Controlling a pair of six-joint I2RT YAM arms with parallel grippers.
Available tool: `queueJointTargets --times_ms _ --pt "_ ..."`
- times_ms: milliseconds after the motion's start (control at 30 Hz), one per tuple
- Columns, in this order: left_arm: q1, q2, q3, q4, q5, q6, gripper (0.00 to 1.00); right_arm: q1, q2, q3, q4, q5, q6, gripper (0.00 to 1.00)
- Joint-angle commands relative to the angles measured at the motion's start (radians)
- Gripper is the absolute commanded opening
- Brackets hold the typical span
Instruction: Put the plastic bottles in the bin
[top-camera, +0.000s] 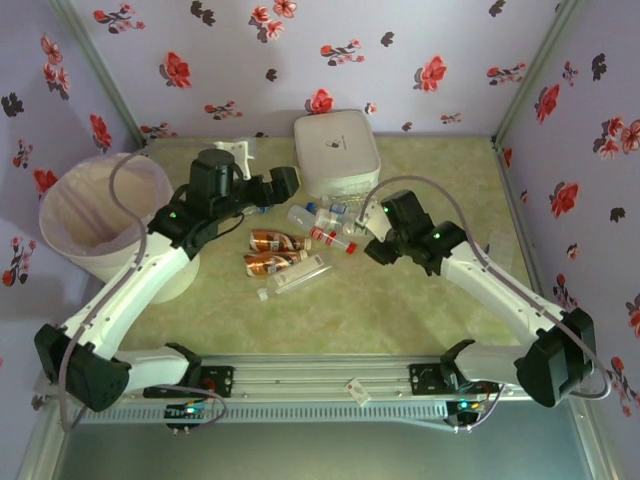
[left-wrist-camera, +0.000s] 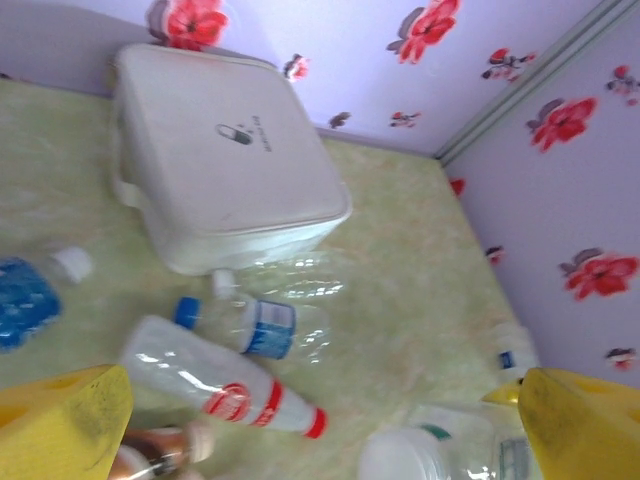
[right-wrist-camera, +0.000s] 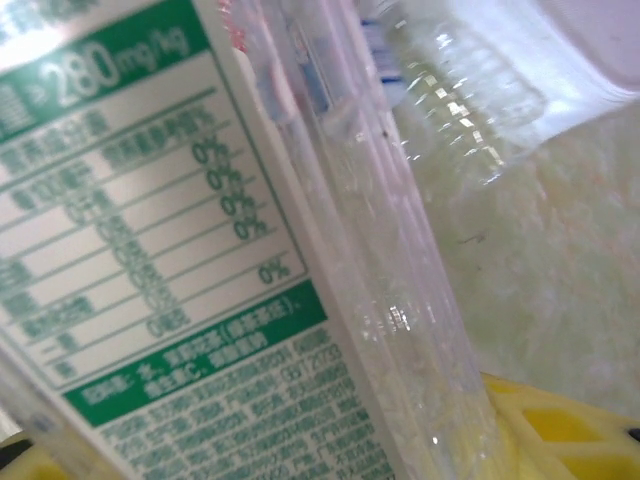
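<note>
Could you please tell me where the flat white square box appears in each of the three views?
Top external: the white box stands at the far middle of the tabletop.
Left wrist: the box is upper left, lid towards the camera.
Right wrist: the pale rounded edge in the top right corner is probably the box.
Shared landmark: the pale green tabletop.
</note>
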Motion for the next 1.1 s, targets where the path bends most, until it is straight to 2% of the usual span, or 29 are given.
queueJointTargets --times_ms 0,100,167,400,633,733,867,967,1000,1067 --pt "-0.021 0.034 -0.082 0.291 0.103 -0.161 1.0 -0.008 0.004 -0.032 0.204 -0.007 0.422 0.38" --pt "-0.064 0.06 -0.112 0.381 0.102 -0.176 1.0 -0.009 0.015 -0.069 0.351 -0.084 0.62 0.38" --pt "-0.074 0.077 -0.11 0.367 0.087 -0.185 1.0 -0.008 0.015 -0.086 0.429 -0.116 0.663 0.38" --pt "-0.11 0.138 -0.14 0.486 0.092 -0.254 1.0 0.004 0.08 -0.027 0.424 -0.222 0.669 0.39" --pt "-0.116 0.194 -0.106 0.465 0.067 -0.233 0.99 0.078 0.084 -0.058 0.489 -0.239 0.668 0.39" --pt "-0.116 0.209 -0.089 0.463 0.053 -0.226 0.91 0.094 0.086 -0.062 0.495 -0.242 0.666 0.39" --pt "-0.116 0.224 -0.074 0.469 0.053 -0.235 0.68 0.096 0.084 -0.066 0.497 -0.241 0.667 0.39" --pt "-0.116 0.222 -0.077 0.474 0.051 -0.238 0.57 0.096 0.083 -0.068 0.493 -0.242 0.666 0.41" --pt "-0.116 0.222 -0.078 0.475 0.05 -0.238 0.54 0.096 0.083 -0.068 0.495 -0.244 0.667 0.43" --pt "-0.116 0.222 -0.076 0.474 0.051 -0.237 0.49 0.096 0.084 -0.071 0.499 -0.247 0.667 0.53"
